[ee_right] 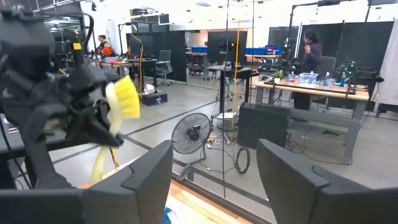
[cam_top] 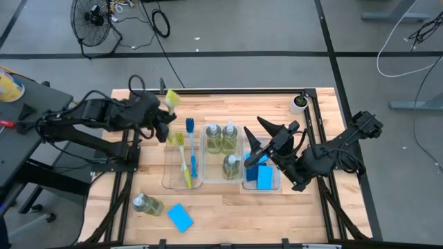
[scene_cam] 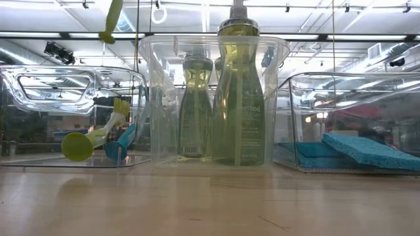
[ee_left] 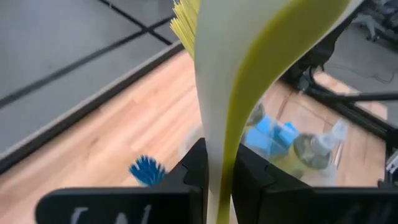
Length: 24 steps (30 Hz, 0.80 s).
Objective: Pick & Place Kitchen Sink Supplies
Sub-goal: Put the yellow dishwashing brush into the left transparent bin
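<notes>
My left gripper [cam_top: 164,122] is above the far end of the left tray [cam_top: 170,181], shut on a yellow-green dish brush [cam_top: 172,99]. A yellow-green brush [cam_top: 184,164] and a blue brush [cam_top: 192,146] lie in that tray. Three soap bottles [cam_top: 214,138] stand in the middle tray. Blue sponges [cam_top: 261,174] lie in the right tray. A soap bottle [cam_top: 147,205] lies on its side on the table near the front edge, with a blue sponge [cam_top: 180,216] flat beside it. My right gripper [cam_top: 258,135] hangs open above the sponge tray and touches nothing. My left gripper pinches the yellow-green brush by its handle [ee_left: 217,177], a short way below the head, between the two fingers. The brush is lifted clear and stands nearly upright: the bristled head [ee_right: 124,99] is above the fingers and the handle's free end [scene_cam: 111,23] hangs below.
A small white cup [cam_top: 299,104] stands at the table's far right corner. The three clear trays sit side by side mid-table. Bare wood lies along the near edge, right of the loose sponge. Beyond the table are a floor fan [cam_top: 93,21] and people at desks.
</notes>
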Available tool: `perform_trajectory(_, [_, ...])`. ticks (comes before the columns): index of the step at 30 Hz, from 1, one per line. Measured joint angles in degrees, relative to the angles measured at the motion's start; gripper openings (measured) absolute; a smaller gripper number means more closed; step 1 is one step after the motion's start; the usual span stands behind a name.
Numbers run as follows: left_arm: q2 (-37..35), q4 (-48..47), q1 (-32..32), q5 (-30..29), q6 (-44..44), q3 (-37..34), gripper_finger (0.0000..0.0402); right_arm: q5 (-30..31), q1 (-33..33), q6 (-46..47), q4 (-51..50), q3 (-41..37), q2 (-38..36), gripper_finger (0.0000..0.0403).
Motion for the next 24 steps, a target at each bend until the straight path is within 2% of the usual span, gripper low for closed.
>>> perform_trajectory(11, [-0.1,9.0,-4.2,-0.8,-8.7,-12.7,0.0044,-0.5,0.0,0.0,0.0,0.0,0.0,0.0231])
perform_trajectory(16, [-0.1,15.2,-6.1,-1.6,-12.0,-18.3,0.0059,-0.5,0.0,0.0,-0.2,0.0,0.0,0.0231])
perform_trajectory(24, [-0.5,16.6,-9.9,-7.5,-19.6,-24.9,0.0043,-0.5,0.0,0.0,-0.5,0.0,0.0,0.0231])
